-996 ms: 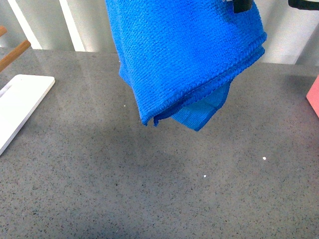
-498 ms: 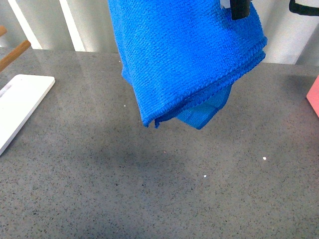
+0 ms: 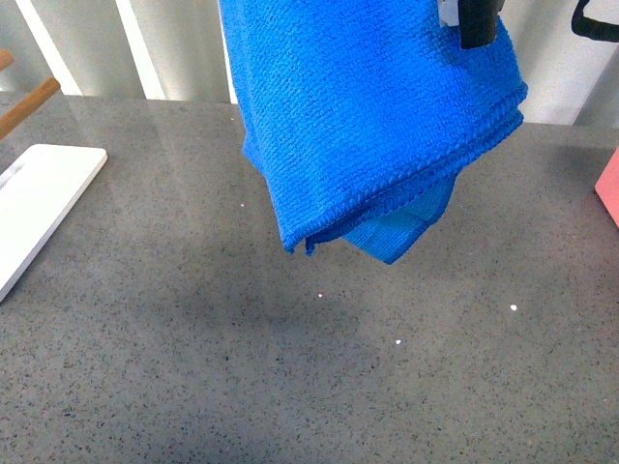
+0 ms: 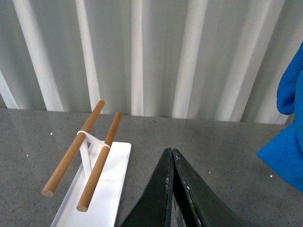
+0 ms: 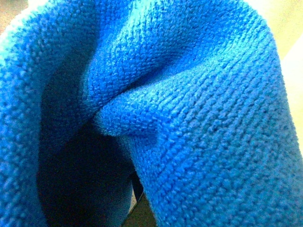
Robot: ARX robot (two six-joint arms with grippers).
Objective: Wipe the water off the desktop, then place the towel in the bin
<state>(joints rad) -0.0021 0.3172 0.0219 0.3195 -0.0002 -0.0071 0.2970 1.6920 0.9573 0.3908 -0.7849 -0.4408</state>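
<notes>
Ribbed blue microfibre towel (image 3: 368, 116) hangs folded on itself above the speckled grey stone desk (image 3: 193, 367), its hemmed lowest corner well clear of the surface.

Well apart from the towel on its left-arm side sits a white tray (image 3: 39, 203) carrying a rack of two wooden rods (image 4: 80, 156). On the towel's other side a pink object (image 3: 609, 188) juts in at the frame's edge, and too little of it shows to say whether it is the bin.

The right hand (image 3: 479, 27) pinches the towel from the side. Cloth fills its wrist camera, and only one black finger shows from the front. The left hand (image 4: 171, 163) sits apart from the towel, toward the tray, its jaws pressed together on nothing.

Below the towel a few tiny white specks (image 3: 399, 342) dot the desk — droplets or glints, impossible to tell — and no pool of water shows.

On that evidence the wiping looks done, and the carry to the bin is the step in hand. The next move calls for a firm hold while the towel travels across — high enough that the drooping corner does not drag — then a release over the bin's opening.

No brand, label or writing can be read.
</notes>
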